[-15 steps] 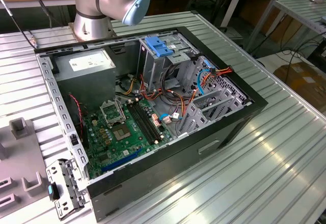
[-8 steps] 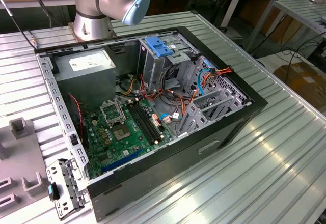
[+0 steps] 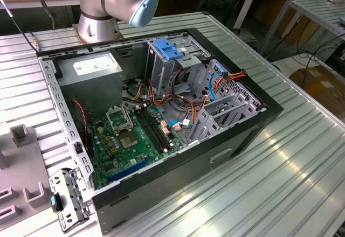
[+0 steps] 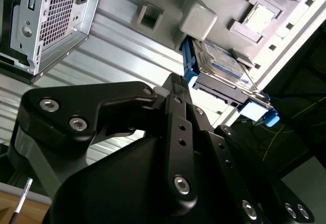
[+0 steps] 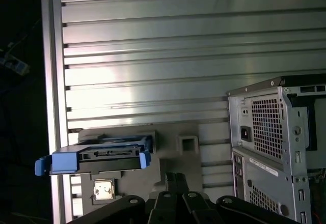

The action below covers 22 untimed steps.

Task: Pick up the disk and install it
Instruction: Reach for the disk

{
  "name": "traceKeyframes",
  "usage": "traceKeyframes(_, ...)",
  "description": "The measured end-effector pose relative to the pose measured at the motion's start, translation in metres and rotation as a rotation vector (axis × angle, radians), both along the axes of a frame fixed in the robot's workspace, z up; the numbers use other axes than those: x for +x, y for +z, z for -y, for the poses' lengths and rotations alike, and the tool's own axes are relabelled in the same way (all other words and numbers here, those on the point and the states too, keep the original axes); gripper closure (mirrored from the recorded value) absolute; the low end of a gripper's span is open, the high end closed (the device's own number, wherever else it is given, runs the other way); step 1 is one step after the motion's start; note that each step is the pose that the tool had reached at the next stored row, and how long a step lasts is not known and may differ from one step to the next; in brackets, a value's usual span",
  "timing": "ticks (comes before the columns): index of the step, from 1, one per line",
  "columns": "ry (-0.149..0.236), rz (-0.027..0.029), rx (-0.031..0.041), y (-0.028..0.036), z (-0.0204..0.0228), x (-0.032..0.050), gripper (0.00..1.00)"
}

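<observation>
In the exterior view we find the open computer case (image 3: pixel 226 145) mid-frame on the table (image 3: pixel 285 194), the arm's base (image 3: pixel 97 27) behind it at upper left and a fixture plate (image 3: pixel 24 175) at lower left. In both wrist views the disk (image 4: pixel 224 65) (image 5: pixel 102 155) sits on that plate, apart from the case.

Your count, item by item:
- Ribbed aluminium table (image 3: pixel 280 183): one.
- Open black tower computer case (image 3: pixel 237 134): one.
- Green motherboard (image 3: pixel 126 145): one.
- Grey power-supply box with white label (image 3: pixel 89 67): one.
- Grey metal drive cage (image 3: pixel 159 72): one.
- Blue plastic clip (image 3: pixel 168 49): one.
- Silver hard drive in blue plastic carrier, in both wrist views (image 4: pixel 224 63) (image 5: pixel 102 155): one.
- Loose perforated grey metal bracket (image 3: pixel 67 199): one.
- Silver-and-blue robot arm (image 3: pixel 116 0): one.
</observation>
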<state>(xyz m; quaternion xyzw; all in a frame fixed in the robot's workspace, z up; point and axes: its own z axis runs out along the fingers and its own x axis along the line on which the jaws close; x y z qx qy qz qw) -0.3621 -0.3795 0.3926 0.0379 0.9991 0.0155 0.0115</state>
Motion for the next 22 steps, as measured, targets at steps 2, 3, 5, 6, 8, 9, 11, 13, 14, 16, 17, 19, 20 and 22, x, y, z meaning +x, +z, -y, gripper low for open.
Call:
traceKeyframes(2, 0.000, -0.0001, -0.0001, 0.0001, 0.0000, -0.0050, 0.89)
traceKeyframes(3, 0.000, -0.0001, 0.0000, 0.0000, 0.0000, -0.0076, 0.89)
traceKeyframes(5, 0.000, 0.0000, 0.0000, 0.0000, -0.0001, -0.0152, 0.89)
traceKeyframes(6, 0.000, 0.0001, 0.0000, -0.0001, -0.0002, -0.0192, 0.89)
traceKeyframes(8, 0.000, -0.0002, -0.0001, -0.0001, -0.0003, -0.0294, 0.89)
traceKeyframes(9, 0.000, -0.0003, 0.0000, -0.0003, -0.0003, -0.0385, 0.89)
traceKeyframes(11, 0.000, -0.0008, 0.0000, -0.0005, -0.0003, -0.0487, 0.89)
traceKeyframes(13, 0.000, -0.0012, 0.0000, -0.0007, -0.0004, -0.0585, 0.89)
traceKeyframes(14, 0.000, -0.0013, 0.0000, -0.0009, -0.0003, -0.0676, 0.89)
traceKeyframes(16, 0.000, -0.0015, 0.0000, -0.0013, -0.0004, -0.0818, 0.89)
traceKeyframes(17, 0.000, -0.0015, 0.0000, -0.0014, -0.0005, -0.0866, 0.89)
traceKeyframes(19, 0.000, -0.0016, 0.0000, -0.0018, -0.0006, -0.0978, 0.89)
traceKeyframes(20, 0.000, -0.0014, 0.0001, -0.0020, -0.0009, -0.1025, 0.89)
traceKeyframes(22, 0.000, -0.0016, 0.0000, -0.0020, -0.0011, -0.1034, 0.89)
